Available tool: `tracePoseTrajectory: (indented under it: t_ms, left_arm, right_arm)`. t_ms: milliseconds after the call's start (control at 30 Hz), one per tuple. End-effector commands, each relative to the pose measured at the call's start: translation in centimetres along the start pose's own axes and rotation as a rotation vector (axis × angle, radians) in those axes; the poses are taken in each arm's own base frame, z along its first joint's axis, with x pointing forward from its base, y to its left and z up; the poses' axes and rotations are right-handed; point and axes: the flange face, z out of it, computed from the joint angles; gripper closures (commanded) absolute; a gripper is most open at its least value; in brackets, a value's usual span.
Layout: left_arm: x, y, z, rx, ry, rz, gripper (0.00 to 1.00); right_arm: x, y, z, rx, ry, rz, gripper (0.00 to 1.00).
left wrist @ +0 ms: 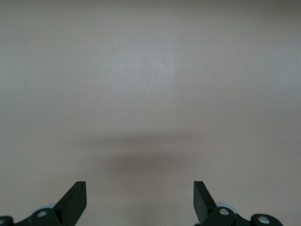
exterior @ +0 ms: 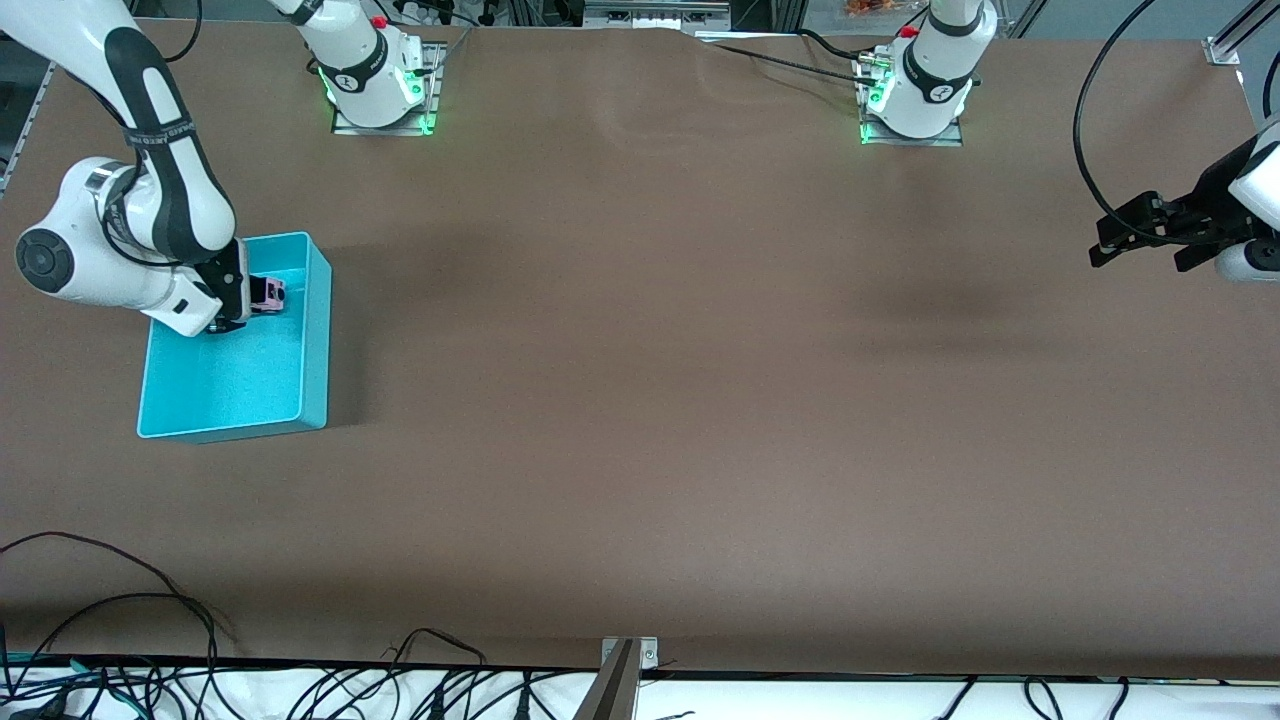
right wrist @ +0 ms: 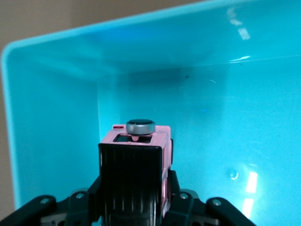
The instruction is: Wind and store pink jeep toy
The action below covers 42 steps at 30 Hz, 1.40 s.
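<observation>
R gripper (exterior: 243,300) is clamped on the pink jeep toy (exterior: 268,292), low inside the cyan bin (exterior: 315,340), toward the corner farthest from the front cam at the R arm's end of the table. Wrist view: fingers pinch both flat sides, black roof (right wrist: 129,176) facing cam, spare wheel (right wrist: 140,126) sticking out past it. Toy looks tiny, light, rigid plastic w/ smooth sides, so prob slippery and easy to twist in a pinch; flat body sides = best hold, avoid wheels. L gripper (exterior: 1145,232) waits w/ fingers apart over bare table at its own end.
</observation>
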Motion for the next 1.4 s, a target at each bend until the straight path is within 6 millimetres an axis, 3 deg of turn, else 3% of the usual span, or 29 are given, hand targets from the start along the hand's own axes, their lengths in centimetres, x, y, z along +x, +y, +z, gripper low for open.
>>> tracePoseTrajectory:
  t_ms: [0,100,200,233,367,467,567,700,767,967,1200,1367]
  left_arm:
    - [0.3,0.2,-0.5,-0.019,-0.005,-0.008,0.0]
    - [0.3,0.2,-0.5,-0.019,-0.005,-0.008,0.0]
    - [0.3,0.3,-0.5,-0.019,-0.005,-0.005,0.0]
    - [0.3,0.4,-0.4,-0.018,-0.006,-0.002,0.0]
    - [0.4,0.6,-0.3,-0.016,-0.008,0.007,0.0]
    - [0.4,0.7,-0.3,-0.016,-0.008,0.007,0.0]
    - [0.4,0.8,-0.3,-0.016,-0.009,0.007,0.0]
    - [0.5,0.9,0.0,-0.017,-0.013,0.01,0.0]
    - [0.5,0.9,0.1,-0.017,-0.015,0.01,0.0]
    - [0.5,0.9,0.1,-0.017,-0.015,0.011,0.0]
    - [0.5,0.9,0.1,-0.017,-0.015,0.011,0.0]
    - [0.5,0.9,0.1,-0.017,-0.015,0.01,0.0]
  right_arm:
    - [-0.7,0.2,0.7,-0.021,0.01,-0.001,0.78]
    - [-0.7,0.3,1.1,-0.018,0.017,0.007,0.48]
    - [-0.6,0.3,1.4,-0.016,0.035,0.021,0.03]
    - [-0.6,0.3,1.4,-0.017,0.036,0.02,0.0]
    - [-0.3,0.5,1.1,-0.021,0.041,0.024,0.0]
    - [-0.1,1.3,-0.5,-0.042,0.036,0.019,0.0]
    - [1.2,2.6,-3.3,-0.042,0.043,-0.007,0.0]
    - [3.4,4.9,-8.8,-0.047,0.07,-0.016,0.0]
    - [4.9,6.1,-12.2,-0.061,0.075,0.025,0.0]
    - [7.9,7.2,-19.5,-0.071,0.082,0.189,0.0]
    - [9.3,7.6,-26.0,-0.136,0.093,0.464,0.0]
    - [10.8,7.4,-28.9,-0.147,0.106,0.652,0.0]
